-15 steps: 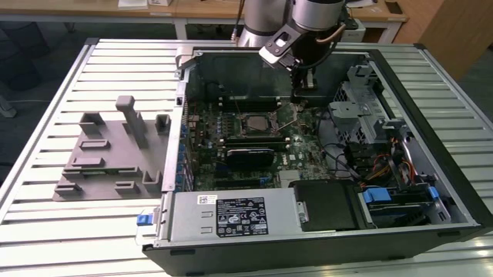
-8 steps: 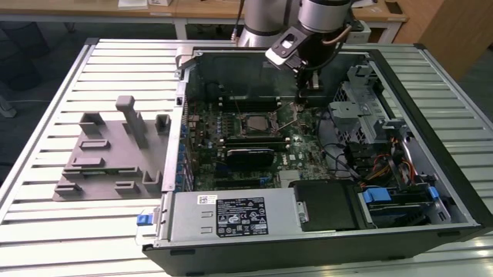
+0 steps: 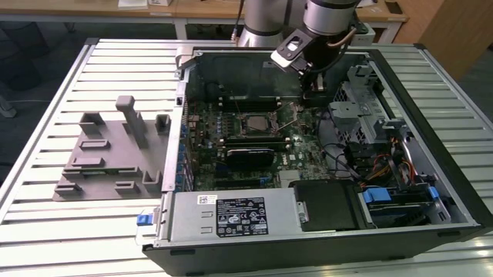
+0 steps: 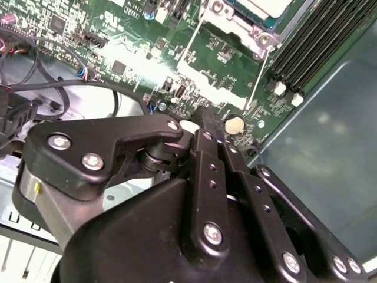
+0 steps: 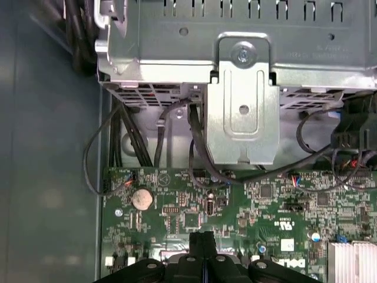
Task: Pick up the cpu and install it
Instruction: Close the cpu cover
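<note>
The cpu (image 3: 253, 122) sits silver-side up in its socket on the motherboard (image 5: 177, 223), so placing looks done, the wire latch (image 4: 192, 44) seemingly unclamped, while the tool (image 5: 203, 239) hovers nearby, tips pressed together, empty.

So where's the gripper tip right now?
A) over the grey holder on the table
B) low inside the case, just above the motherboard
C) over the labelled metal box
B: in the first wrist view the gripper sits just above the green motherboard, close to its coin cell.
</note>
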`<action>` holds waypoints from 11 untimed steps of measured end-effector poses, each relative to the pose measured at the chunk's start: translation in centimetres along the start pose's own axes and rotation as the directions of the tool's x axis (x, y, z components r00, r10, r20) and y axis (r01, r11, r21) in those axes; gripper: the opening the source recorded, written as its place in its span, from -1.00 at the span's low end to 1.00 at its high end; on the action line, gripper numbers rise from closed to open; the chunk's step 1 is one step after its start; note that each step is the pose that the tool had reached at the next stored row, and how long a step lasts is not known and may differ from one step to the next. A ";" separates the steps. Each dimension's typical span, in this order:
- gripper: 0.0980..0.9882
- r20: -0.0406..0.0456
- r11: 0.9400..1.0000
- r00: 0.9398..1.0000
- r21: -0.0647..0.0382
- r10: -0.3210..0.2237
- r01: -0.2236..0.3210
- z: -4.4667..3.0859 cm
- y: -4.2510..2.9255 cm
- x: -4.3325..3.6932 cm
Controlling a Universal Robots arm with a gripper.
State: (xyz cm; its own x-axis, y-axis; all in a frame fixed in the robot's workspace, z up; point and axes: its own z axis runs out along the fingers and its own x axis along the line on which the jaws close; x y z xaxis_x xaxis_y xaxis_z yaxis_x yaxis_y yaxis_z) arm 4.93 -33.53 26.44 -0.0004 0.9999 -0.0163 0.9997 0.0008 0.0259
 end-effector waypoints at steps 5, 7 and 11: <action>-0.98 0.000 1.000 1.000 0.000 0.000 0.000 0.57 0.34 0.01; -0.98 0.000 1.000 1.000 0.000 0.000 0.000 0.80 0.46 0.01; -0.98 0.000 1.000 1.000 0.000 0.000 0.000 1.36 0.54 0.02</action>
State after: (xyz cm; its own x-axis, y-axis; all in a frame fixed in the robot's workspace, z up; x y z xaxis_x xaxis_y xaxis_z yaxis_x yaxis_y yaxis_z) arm 5.51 -33.53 25.10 -0.0003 0.9999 -0.0163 0.9997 0.0007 0.0260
